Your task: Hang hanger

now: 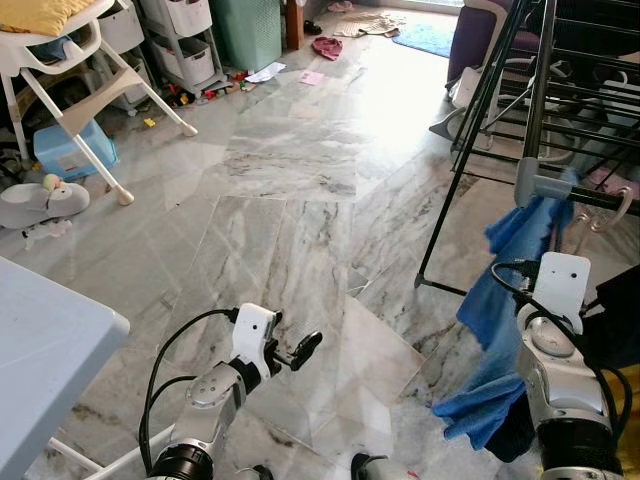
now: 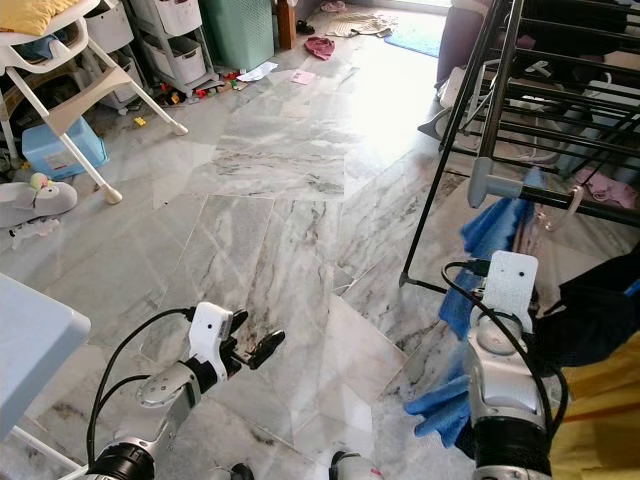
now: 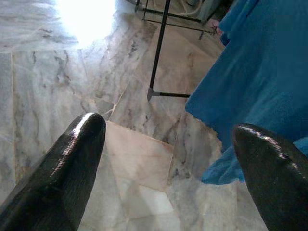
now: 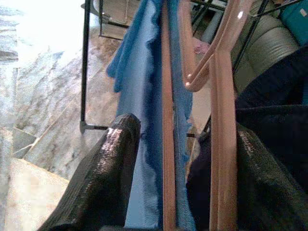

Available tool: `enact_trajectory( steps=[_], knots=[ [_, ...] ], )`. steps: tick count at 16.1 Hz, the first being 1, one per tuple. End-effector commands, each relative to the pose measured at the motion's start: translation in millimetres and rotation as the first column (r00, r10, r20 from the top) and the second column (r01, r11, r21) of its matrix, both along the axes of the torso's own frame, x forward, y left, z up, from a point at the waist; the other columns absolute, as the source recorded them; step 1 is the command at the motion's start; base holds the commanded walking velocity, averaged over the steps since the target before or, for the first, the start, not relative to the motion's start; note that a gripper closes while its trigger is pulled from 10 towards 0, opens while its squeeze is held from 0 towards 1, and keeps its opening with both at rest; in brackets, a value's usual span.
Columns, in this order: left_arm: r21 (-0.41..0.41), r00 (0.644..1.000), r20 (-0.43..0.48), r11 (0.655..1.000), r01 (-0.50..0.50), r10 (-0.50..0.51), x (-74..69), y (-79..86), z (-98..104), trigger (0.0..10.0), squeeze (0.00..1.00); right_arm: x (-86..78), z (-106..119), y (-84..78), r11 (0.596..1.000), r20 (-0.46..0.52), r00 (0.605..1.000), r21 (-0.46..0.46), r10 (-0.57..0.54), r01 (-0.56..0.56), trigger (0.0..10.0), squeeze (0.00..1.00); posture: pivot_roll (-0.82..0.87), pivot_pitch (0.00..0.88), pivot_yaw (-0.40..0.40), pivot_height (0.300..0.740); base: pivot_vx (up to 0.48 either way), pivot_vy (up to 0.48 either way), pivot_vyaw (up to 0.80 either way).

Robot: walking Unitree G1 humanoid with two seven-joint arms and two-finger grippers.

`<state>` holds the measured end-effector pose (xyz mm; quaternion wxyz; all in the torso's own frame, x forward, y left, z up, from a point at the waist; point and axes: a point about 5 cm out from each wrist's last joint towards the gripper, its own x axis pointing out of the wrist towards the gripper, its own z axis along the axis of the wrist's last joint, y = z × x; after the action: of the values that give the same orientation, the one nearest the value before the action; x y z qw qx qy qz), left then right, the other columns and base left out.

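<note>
You see two silver arms low in frame, each wrist capped by a white block with looping black cables. Left gripper (image 1: 300, 350): glossy black tapered fingers. Right gripper (image 4: 178, 159): textured black fingers.

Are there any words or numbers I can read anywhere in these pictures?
No words or numbers can be read here.
Papers on the floor: too small and blurred to tell if they carry print.
White plate on the right arm's wrist: blank.
Blue cloth, pink hanger, drying rack: no writing.
</note>
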<state>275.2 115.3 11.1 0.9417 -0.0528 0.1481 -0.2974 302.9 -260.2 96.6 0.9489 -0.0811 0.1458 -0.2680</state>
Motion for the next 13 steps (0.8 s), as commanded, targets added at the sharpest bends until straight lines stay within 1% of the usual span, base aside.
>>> enact_trajectory(
  steps=[1, 5, 7, 10, 13],
  knots=[
    [0.014, 1.000, -0.027, 1.000, 0.009, -0.009, -4.6, 1.9, -5.9, 10.0, 0.00, 1.1, 2.5, -5.6, 1.000, 0.001, 1.000, -0.011, -0.024, 0.024, 0.1, 0.00, -0.21, 0.152, 0.042, 0.740, 0.000, 0.000, 0.00],
    [0.018, 0.999, -0.033, 1.000, 0.011, -0.011, -7.2, 1.6, -8.9, 10.0, 0.00, 2.9, 7.0, -8.1, 0.999, 0.008, 1.000, -0.046, -0.016, 0.016, 0.4, 0.00, -0.22, 0.152, 0.040, 0.740, 0.000, 0.000, 0.00],
    [0.020, 0.999, -0.034, 1.000, 0.013, -0.012, -9.0, 2.1, -10.2, 10.0, 0.00, 3.5, 6.1, -7.3, 0.999, 0.007, 1.000, -0.044, -0.010, 0.010, 0.0, 0.00, -0.22, 0.152, 0.040, 0.740, 0.000, 0.000, 0.00],
    [0.022, 0.999, -0.033, 1.000, 0.011, -0.010, -10.1, 2.7, -10.7, 10.0, 0.00, 2.0, 6.1, -8.9, 0.999, 0.010, 1.000, -0.038, -0.008, 0.009, 0.0, 0.00, -0.22, 0.151, 0.037, 0.740, 0.000, 0.000, 0.00],
    [0.029, 1.000, -0.021, 1.000, 0.006, -0.006, -8.2, 2.7, -9.0, 10.0, 0.00, -0.6, 5.2, -9.2, 1.000, 0.014, 1.000, -0.028, -0.010, 0.010, 0.0, 0.00, -0.22, 0.149, 0.033, 0.740, 0.000, 0.000, 0.00]
  ],
)
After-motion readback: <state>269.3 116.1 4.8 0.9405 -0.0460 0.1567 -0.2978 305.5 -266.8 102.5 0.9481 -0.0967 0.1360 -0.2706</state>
